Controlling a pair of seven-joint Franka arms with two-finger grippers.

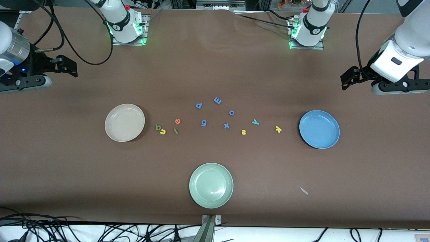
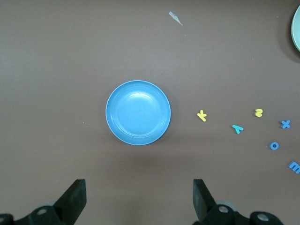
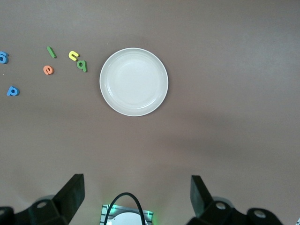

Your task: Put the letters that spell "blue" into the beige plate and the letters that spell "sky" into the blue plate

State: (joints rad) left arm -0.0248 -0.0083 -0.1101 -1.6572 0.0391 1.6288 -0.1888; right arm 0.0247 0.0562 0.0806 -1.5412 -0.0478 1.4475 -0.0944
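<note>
The beige plate (image 1: 124, 122) (image 3: 134, 81) lies toward the right arm's end. Beside it are the green b (image 1: 158, 127), yellow u (image 1: 162, 131), green l (image 1: 175, 131) and orange e (image 1: 177, 121). The blue plate (image 1: 319, 129) (image 2: 138, 112) lies toward the left arm's end, with the yellow k (image 1: 278, 129), teal y (image 1: 255, 122) and yellow s (image 1: 243, 132) beside it. Both plates hold nothing. My left gripper (image 1: 347, 79) (image 2: 139, 194) hangs open and empty, high near the blue plate. My right gripper (image 1: 69, 67) (image 3: 137, 192) hangs open and empty, high near the beige plate.
A pale green plate (image 1: 211, 185) sits nearest the front camera. Blue-purple letters p (image 1: 199, 105), m (image 1: 217, 100), o (image 1: 231, 112), g (image 1: 203, 123) and x (image 1: 226, 125) lie mid-table. A small pale scrap (image 1: 303, 190) lies nearer the camera than the blue plate.
</note>
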